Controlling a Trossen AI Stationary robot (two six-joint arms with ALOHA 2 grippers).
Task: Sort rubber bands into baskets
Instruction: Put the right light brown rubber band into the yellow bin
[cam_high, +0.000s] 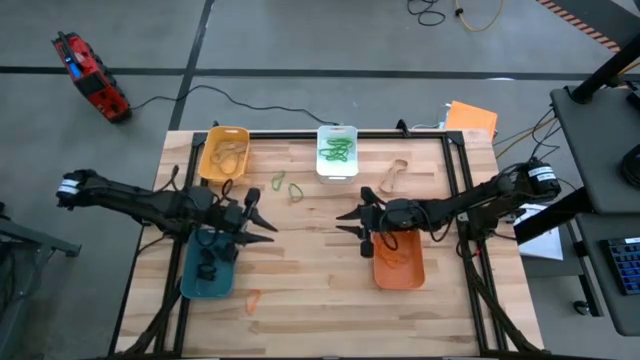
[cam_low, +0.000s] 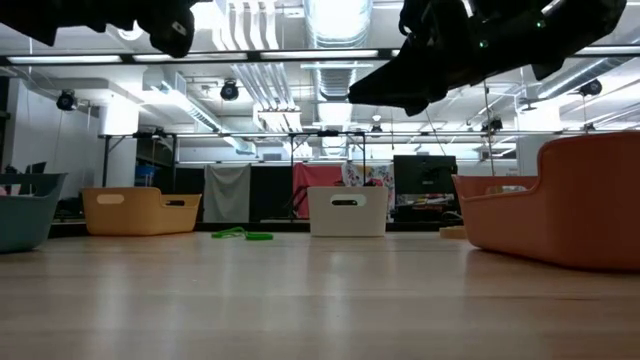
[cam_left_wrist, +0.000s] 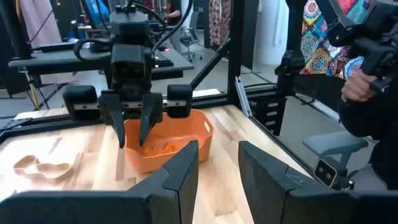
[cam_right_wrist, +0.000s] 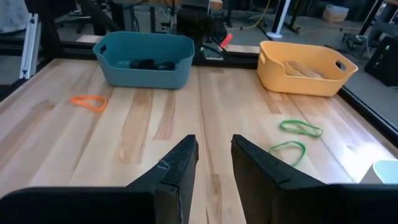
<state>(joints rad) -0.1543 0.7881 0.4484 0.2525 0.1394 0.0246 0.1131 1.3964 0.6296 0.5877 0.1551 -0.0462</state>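
The left gripper (cam_high: 268, 226) hangs over the counter (cam_high: 310, 280) at the inner edge of the teal-blue basket (cam_high: 195, 283), which holds black bands. Its jaws stand slightly spread with nothing between them. The yellow basket (cam_high: 223, 152) at the far left corner holds tan bands.

An orange rubber band (cam_high: 252, 299) lies loose on the near side, just beside the teal-blue basket. Two green rubber bands (cam_high: 287, 185) lie between the yellow basket and the white basket (cam_high: 337, 150), which holds green bands. A tan rubber band (cam_high: 393, 176) lies to the right of the white basket.

The right gripper (cam_high: 350, 222) hovers at mid-counter, at the inner end of the orange basket (cam_high: 399, 262). Its jaws are a little apart and empty.

Judged step: between picks; no band is held. Four loose bands remain. The next move calls for a descent onto one band, a pinch at counter level and a carry to the basket holding that colour. The green pair lies nearest both arms.

Open room: the middle of the counter is bare between the two grippers. The grippers point at each other, so only one arm should enter the middle at a time. The tan band lies near the right frame rail (cam_high: 462, 190).
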